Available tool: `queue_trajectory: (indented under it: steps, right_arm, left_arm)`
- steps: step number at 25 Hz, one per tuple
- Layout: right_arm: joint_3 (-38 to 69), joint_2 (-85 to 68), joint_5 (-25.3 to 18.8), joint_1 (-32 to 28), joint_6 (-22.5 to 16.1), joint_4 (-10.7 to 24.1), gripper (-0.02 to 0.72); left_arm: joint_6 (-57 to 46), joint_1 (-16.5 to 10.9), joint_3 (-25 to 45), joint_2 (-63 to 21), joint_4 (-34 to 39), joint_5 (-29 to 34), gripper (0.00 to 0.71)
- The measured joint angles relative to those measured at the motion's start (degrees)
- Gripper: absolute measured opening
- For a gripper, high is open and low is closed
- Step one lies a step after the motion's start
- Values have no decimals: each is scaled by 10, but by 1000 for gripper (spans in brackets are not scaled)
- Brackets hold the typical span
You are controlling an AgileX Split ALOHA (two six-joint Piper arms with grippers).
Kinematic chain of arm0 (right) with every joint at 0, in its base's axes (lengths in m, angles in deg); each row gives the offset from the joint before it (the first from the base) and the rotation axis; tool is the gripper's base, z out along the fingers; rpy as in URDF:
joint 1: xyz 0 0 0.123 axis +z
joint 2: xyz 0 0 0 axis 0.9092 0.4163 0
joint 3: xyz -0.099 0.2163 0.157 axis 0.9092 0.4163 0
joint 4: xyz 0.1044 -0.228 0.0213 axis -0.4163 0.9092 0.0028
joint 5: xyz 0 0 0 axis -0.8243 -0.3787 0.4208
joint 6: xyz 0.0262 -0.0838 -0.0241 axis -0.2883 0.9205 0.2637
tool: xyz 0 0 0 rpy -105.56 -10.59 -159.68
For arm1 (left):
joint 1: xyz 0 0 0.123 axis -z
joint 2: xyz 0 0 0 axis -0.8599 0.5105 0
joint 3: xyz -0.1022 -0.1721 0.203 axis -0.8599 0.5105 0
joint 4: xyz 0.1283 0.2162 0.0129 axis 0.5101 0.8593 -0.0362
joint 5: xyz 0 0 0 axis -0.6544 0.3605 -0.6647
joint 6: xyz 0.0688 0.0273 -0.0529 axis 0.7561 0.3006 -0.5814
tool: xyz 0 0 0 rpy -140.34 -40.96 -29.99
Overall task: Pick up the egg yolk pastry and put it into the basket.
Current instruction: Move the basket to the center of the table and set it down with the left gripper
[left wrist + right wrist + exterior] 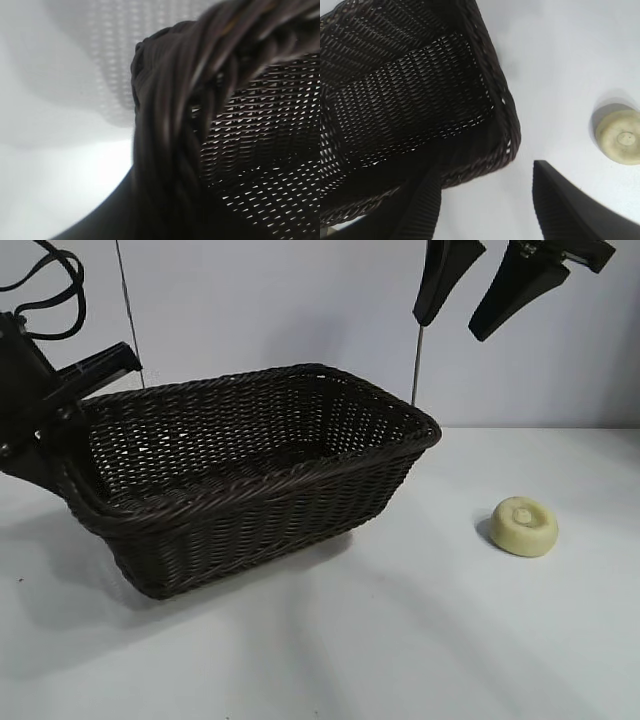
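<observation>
Gripping the braided rim at one short end of the basket (250, 470), the left gripper (75, 405) has its fingers nearly closed on the wicker, and that end sits raised off the table (400, 640) so the basket tilts, its other end low toward the middle of the table. In the left wrist view the rim (170, 125) fills most of the frame, thick dark strands running right up against the camera, with the open weave of the inside wall beyond it. The right gripper (480, 290) hangs high above the table past the basket's far corner, its two black fingers (445, 280) spread about halfway apart with nothing between them. The pastry (524, 526) lies flat on the white table, dimple up, well clear of the basket's low end and on the right arm's side. In the right wrist view the pastry (620, 136) sits beyond the basket's corner (510, 135), apart from it, with two dark fingers (570, 205) in the foreground and the basket's inside holding nothing
</observation>
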Motion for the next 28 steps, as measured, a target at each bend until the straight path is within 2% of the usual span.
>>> queue_trajectory:
  steps: [7,17,23,28]
  right_arm:
    - [0,0,-1,0,0,0,403]
    - [0,0,-1,0,0,0,403]
    - [0,0,-1,0,0,0,403]
    - [0,0,-1,0,0,0,403]
  left_arm:
    - [104,0,-93,57,5,89,100]
    - [226,0,-244,141,8,184,100]
    - [247,1,-266,165,9,194,99]
    - [249,13,-268,186,9,194,99]
